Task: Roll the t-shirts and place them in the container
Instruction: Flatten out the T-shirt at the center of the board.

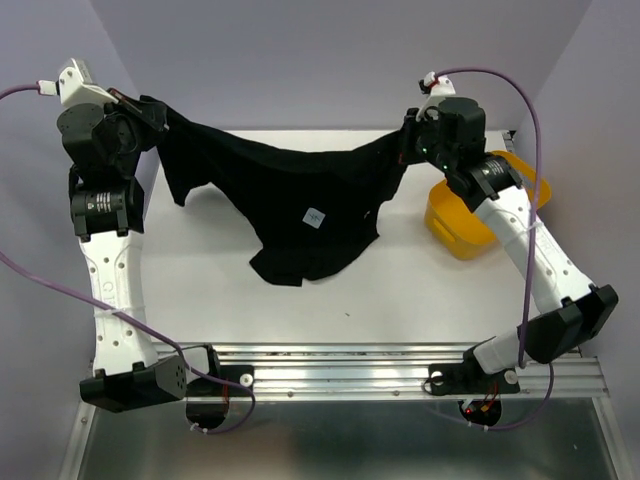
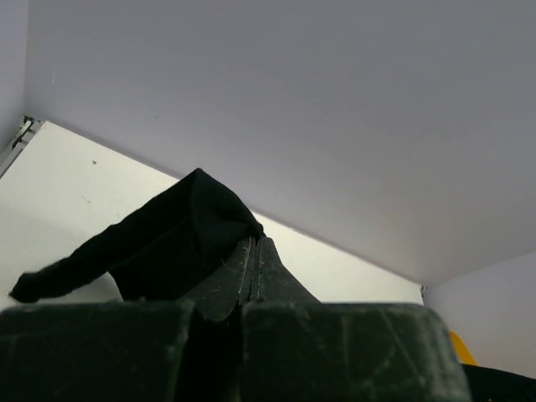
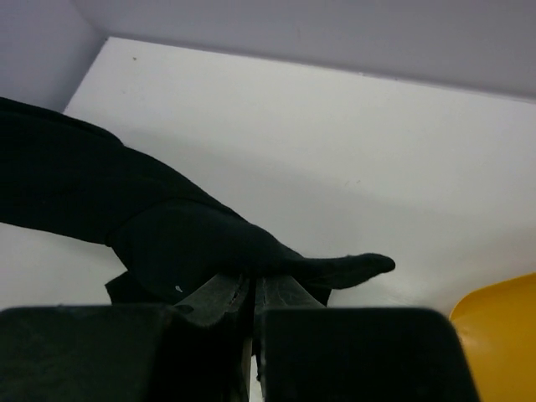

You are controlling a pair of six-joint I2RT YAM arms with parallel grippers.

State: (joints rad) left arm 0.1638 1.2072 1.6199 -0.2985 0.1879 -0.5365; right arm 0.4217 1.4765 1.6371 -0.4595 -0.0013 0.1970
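Start with the white table (image 1: 200, 290): it carries the sagging lower part of the single black t-shirt (image 1: 290, 195). The rest of the shirt hangs as a slack band strung across the far side of the table between your two arms. Its top edge is lifted clear at both ends, and the middle droops into a bunched heap near the table's centre.

The yellow tub (image 1: 452, 232) sits at the right, partly under your right arm and apart from the shirt.

Your left gripper (image 2: 255, 251) is clenched on one end of the cloth, the fingers pressed together with fabric spilling out past them. Your right gripper (image 3: 252, 289) is likewise clamped on the other end, a short tongue of cloth poking beyond the tips.

A small white tag (image 1: 314, 217) shows on the drooping middle.

By my reading you are at the spreading step. The shirt is held up by two points but not yet laid flat, so no rolling has begun.

The next move likely calls for:
- pulling the two ends apart to take out the sag,
- lowering both together so the cloth settles smooth on the table,
- letting go only after that.

Uneven lowering would probably leave folds.
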